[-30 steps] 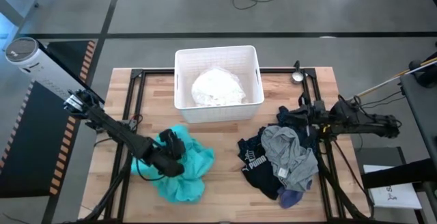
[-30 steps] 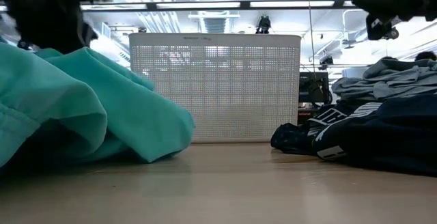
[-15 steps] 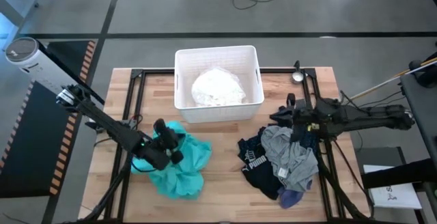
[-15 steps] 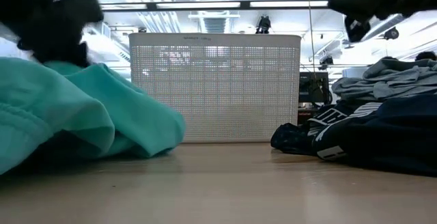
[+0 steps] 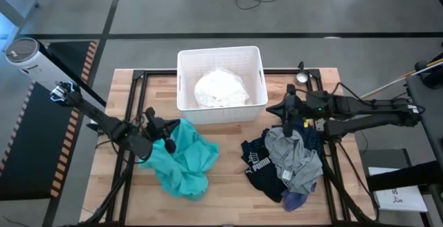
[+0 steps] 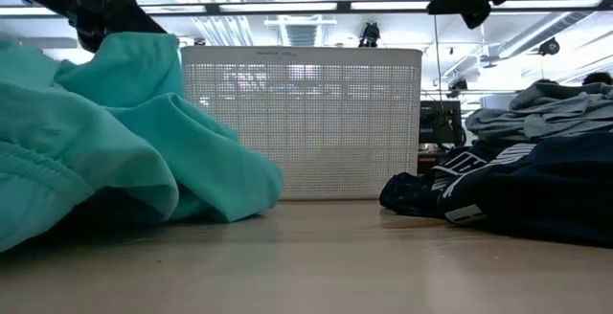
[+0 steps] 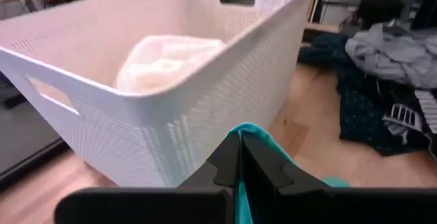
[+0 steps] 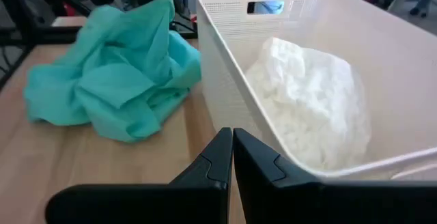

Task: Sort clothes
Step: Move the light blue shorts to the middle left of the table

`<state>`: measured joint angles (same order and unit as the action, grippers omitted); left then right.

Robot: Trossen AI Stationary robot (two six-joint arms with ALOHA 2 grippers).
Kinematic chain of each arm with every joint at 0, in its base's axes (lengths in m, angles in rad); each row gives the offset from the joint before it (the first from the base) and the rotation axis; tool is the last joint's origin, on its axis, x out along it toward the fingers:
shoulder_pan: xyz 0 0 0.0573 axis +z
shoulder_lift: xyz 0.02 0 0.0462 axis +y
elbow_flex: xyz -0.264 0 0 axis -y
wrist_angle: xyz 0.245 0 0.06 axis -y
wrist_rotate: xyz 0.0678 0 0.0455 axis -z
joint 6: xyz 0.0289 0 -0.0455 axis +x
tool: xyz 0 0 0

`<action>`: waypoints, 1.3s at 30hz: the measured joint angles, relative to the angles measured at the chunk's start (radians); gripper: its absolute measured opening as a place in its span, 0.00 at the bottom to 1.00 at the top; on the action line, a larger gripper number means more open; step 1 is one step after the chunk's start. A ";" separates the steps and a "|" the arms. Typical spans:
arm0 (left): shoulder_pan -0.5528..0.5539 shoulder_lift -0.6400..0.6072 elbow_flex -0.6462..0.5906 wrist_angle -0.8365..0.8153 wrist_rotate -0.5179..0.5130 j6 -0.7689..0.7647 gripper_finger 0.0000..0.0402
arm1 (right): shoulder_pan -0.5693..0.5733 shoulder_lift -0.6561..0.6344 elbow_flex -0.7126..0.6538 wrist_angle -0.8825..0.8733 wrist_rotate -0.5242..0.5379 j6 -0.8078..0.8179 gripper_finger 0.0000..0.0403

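Note:
A large teal garment lies bunched on the table's left half, and my left gripper is shut on its upper part. A white plastic bag lies inside the white bin. On the right half, grey garments lie heaped on a navy-black one with white lettering. A small lavender piece pokes out at that heap's near end. My right gripper hangs shut and empty above the heap's far end, by the bin's right side. My left gripper pinches a raised bit of the teal garment between its two shut fingers; only a thin strip of cloth shows between them. Whether that is one layer or several does not show. The held part is pulled up, and the bulk rests on the table.
The bin stands at the table's far middle, just ahead of my left gripper and my right gripper. Bare wood lies between the teal garment and the dark heap. A small round metal thing sits at the far right.
My left gripper has gone up and toward the far edge, tipping nearer to level. It draws the teal garment's top up and toward the bin, while the garment's lower part stays on the table. My right gripper has moved left toward the bin.

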<state>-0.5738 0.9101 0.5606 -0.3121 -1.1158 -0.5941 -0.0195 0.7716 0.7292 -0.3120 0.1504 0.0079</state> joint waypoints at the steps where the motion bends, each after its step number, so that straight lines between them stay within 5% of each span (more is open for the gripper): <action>1: 0.003 -0.025 -0.015 0.028 -0.002 0.040 0.00 | -0.007 0.008 0.000 0.017 0.000 -0.006 0.00; 5: 0.012 -0.128 -0.055 0.156 0.060 0.165 0.00 | -0.037 0.036 0.000 0.042 -0.054 -0.006 0.00; 10: 0.020 -0.243 -0.097 0.192 0.073 0.036 0.00 | -0.053 0.050 -0.002 0.081 -0.106 0.226 0.00; 15: 0.020 -0.279 -0.109 0.182 0.073 0.071 0.00 | -0.046 0.049 -0.001 0.202 -0.110 0.152 0.00; 22: 0.009 -0.171 -0.106 0.172 0.286 0.278 0.00 | -0.015 0.058 0.003 0.196 -0.302 -0.064 0.00; 26: 0.011 -0.059 -0.093 0.163 0.301 0.176 0.00 | 0.001 0.093 -0.006 0.211 -0.290 0.020 0.00; 33: 0.011 0.092 0.122 -0.266 0.487 -0.129 0.01 | 0.009 0.090 0.032 0.131 -0.288 0.091 0.00; 39: 0.011 0.224 0.313 -0.541 0.550 -0.217 0.15 | 0.009 0.087 0.036 0.129 -0.290 0.218 0.00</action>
<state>-0.5629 1.1345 0.8734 -0.8534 -0.5657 -0.8113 -0.0109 0.8588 0.7654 -0.1826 -0.1392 0.2255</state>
